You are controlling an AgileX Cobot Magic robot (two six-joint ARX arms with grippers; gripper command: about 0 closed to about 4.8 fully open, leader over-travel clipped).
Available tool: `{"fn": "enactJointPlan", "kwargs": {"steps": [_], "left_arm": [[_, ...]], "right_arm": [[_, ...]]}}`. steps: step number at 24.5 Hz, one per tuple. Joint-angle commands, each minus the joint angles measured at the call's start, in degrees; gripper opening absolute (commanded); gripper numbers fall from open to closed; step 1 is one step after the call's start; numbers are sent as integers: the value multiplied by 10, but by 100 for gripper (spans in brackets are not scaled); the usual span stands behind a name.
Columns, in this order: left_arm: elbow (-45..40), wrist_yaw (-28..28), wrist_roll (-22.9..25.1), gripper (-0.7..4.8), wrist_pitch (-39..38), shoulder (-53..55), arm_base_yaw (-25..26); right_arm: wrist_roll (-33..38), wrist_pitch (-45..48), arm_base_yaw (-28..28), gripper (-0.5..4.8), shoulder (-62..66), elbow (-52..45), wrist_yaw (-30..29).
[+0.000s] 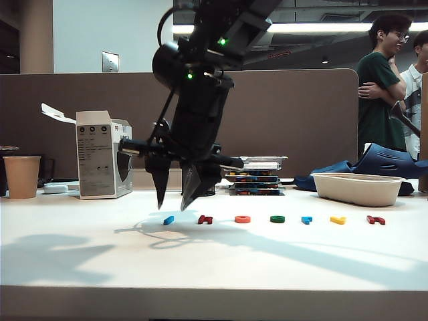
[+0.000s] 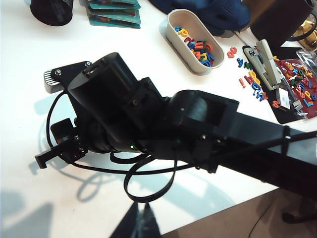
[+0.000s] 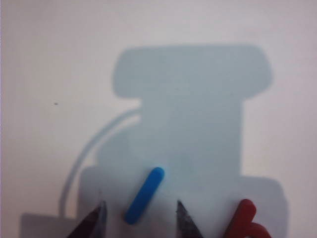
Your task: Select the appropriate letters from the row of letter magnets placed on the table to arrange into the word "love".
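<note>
Exterior view: the right gripper (image 1: 175,194) hangs open and empty over the light blue bar (image 1: 168,219), the row's end piece on the bench (image 1: 214,261), just beside a dark red letter (image 1: 205,219)

Left wrist view: the left gripper (image 2: 141,223) barely shows, closed and empty

Right wrist view: the bar (image 3: 144,195) lies slanted between the fingers (image 3: 94,223); closing could skid it or catch the red letter (image 3: 245,220)

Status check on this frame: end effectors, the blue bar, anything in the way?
Right end effector open, above the blue bar, not touching. Left end effector off to the side, closed and empty. Red letter close beside the bar.
</note>
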Motion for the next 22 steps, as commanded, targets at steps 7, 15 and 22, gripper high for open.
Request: {"fn": "enactJointPlan", "kwargs": {"steps": [7, 15, 22], "left_arm": [[2, -2, 2, -5, 5, -2, -1], [2, -2, 2, -5, 5, -2, -1], [2, -2, 2, -5, 5, -2, -1]], "right_arm": [[4, 21, 2, 170, 12, 5, 5], [4, 18, 2, 152, 26, 7, 5], [4, 2, 9, 148, 44, 7, 5]]}}
